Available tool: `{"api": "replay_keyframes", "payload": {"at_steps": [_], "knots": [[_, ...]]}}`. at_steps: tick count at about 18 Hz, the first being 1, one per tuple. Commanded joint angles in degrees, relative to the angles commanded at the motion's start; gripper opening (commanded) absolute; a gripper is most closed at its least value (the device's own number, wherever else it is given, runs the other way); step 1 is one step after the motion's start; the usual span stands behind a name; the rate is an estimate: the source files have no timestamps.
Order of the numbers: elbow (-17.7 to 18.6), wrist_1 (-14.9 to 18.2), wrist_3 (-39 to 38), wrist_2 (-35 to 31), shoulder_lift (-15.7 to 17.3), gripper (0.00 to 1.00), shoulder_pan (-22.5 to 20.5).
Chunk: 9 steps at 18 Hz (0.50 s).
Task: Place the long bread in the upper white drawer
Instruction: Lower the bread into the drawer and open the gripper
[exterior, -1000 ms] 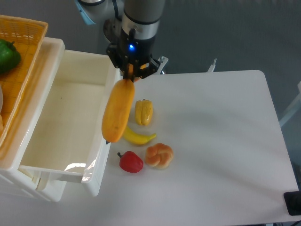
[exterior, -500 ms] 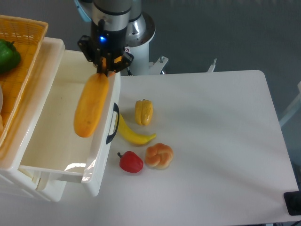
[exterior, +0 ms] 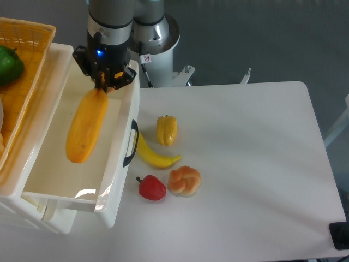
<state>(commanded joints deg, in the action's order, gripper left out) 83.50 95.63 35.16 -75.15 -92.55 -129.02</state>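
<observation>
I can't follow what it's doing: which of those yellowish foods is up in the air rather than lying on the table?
The long bread, held by one end in the gripper over the upper white drawer. The banana and yellow pepper lie on the table.

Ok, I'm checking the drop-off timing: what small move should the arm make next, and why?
Probably lower a little, then open. The gripper holds the long bread by its top end, hanging inside the outline of the upper white drawer, so a release there should land it inside.
</observation>
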Motion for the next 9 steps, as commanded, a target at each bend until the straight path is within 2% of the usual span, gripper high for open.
{"api": "replay_keyframes", "payload": {"at_steps": [1, 3, 5, 7, 8, 9], "knots": [[0.0, -0.1, 0.1, 0.0, -0.1, 0.46, 0.1], [-0.1, -0.7, 0.0, 0.2, -0.5, 0.51, 0.1], [-0.1, -1.1, 0.0, 0.2, -0.6, 0.74, 0.1], [-0.1, -1.2, 0.0, 0.2, -0.5, 0.76, 0.5], [-0.1, -1.3, 0.0, 0.2, -0.6, 0.85, 0.6], [-0.1, -1.6, 0.0, 0.2, -0.6, 0.87, 0.6]]}}
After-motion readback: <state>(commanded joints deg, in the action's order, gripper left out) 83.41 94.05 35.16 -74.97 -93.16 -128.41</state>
